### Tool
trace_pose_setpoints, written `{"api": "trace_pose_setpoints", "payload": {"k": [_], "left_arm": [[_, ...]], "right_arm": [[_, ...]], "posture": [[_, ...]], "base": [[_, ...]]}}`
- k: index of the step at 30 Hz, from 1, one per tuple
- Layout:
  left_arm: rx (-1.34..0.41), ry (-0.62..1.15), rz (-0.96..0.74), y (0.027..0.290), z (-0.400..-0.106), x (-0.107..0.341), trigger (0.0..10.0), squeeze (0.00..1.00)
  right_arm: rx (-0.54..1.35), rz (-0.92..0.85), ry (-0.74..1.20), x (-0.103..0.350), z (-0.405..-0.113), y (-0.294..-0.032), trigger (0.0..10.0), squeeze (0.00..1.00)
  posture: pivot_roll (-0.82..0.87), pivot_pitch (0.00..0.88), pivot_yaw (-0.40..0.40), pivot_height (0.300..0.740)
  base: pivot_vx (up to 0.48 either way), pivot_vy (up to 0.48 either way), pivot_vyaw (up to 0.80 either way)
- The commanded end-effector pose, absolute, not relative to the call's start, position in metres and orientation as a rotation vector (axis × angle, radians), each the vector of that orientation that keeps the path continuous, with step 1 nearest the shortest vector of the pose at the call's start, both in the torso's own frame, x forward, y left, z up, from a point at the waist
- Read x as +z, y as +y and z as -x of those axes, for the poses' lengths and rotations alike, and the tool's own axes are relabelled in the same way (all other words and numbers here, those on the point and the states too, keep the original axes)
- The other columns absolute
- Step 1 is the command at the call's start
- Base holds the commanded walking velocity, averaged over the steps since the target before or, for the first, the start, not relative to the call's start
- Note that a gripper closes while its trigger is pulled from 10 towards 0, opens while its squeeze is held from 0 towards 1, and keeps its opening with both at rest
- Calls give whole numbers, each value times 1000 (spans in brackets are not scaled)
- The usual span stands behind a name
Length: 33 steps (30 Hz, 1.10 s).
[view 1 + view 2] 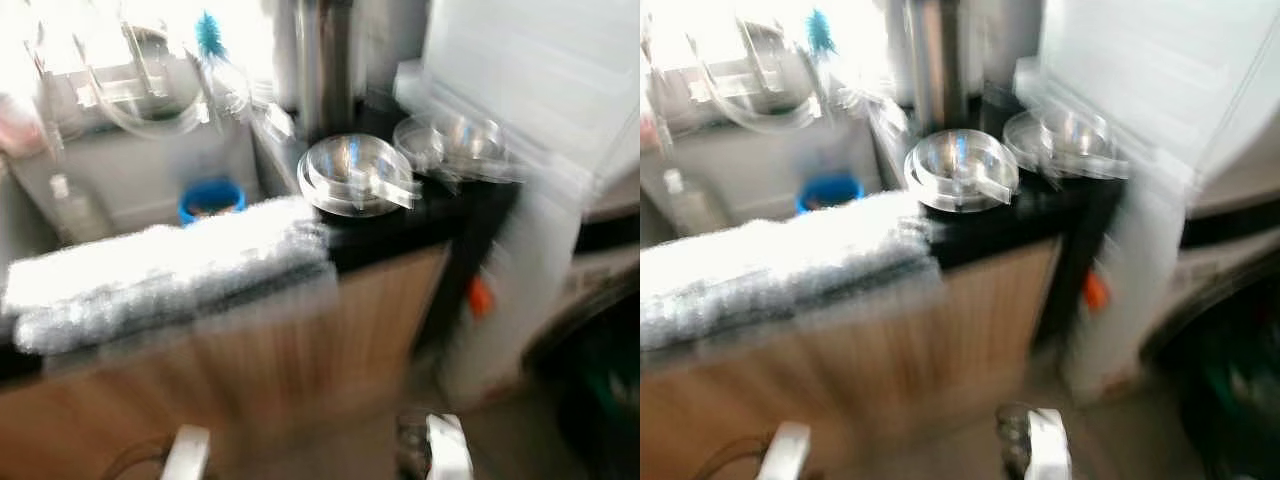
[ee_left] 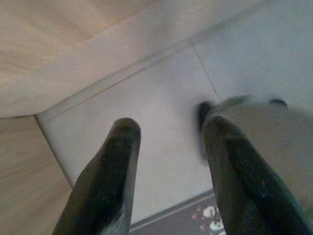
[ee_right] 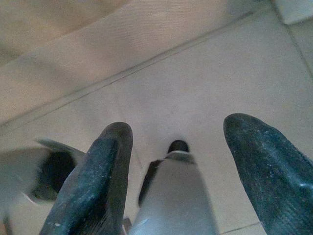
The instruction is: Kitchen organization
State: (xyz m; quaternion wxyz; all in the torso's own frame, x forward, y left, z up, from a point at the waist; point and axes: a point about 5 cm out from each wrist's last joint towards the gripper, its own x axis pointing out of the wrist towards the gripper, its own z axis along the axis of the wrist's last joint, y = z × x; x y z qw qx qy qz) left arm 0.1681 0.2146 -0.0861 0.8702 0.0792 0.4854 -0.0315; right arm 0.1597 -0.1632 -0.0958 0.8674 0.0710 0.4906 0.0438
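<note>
Both arms hang low, the left end effector (image 2: 168, 166) and right end effector (image 3: 178, 161) released over the tiled floor (image 3: 220, 78). Two metal bowls (image 1: 357, 175) sit on the dark surface (image 1: 400, 225) at 1 o'clock; a blue cup (image 1: 211, 199) stands in the sink (image 1: 150, 180).

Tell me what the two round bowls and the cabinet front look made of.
The bowls look like stainless steel: shiny, bright glints. The cabinet front looks like light wood or wood-look laminate with a matte finish and faint grain.
</note>
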Motion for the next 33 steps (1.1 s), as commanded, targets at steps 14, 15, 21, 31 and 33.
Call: {"api": "trace_pose_setpoints", "payload": {"k": [14,15,21,31,33], "left_arm": [[-52,1027,-149,216,-166,-87,10000,0],[-52,1028,-147,216,-166,-87,10000,0],[-57,1028,-143,216,-166,-87,10000,0],[-64,1024,-132,214,-163,-88,10000,0],[-66,1024,-132,213,-164,-88,10000,0]], "right_arm": [[93,-139,1014,-94,-162,-166,10000,0],[90,-136,1017,-95,-162,-167,10000,0],[53,-160,1008,-95,-161,-170,10000,0],[54,-153,1008,-94,-161,-172,10000,0],[54,-153,1007,-94,-162,-173,10000,0]], "posture": [[-22,0,-49,740],[-22,0,-50,740],[-24,0,-50,740],[-20,0,-59,740],[-22,0,-64,740]], "base": [[0,0,800],[0,0,800],[0,0,371],[0,0,0],[0,0,0]]}}
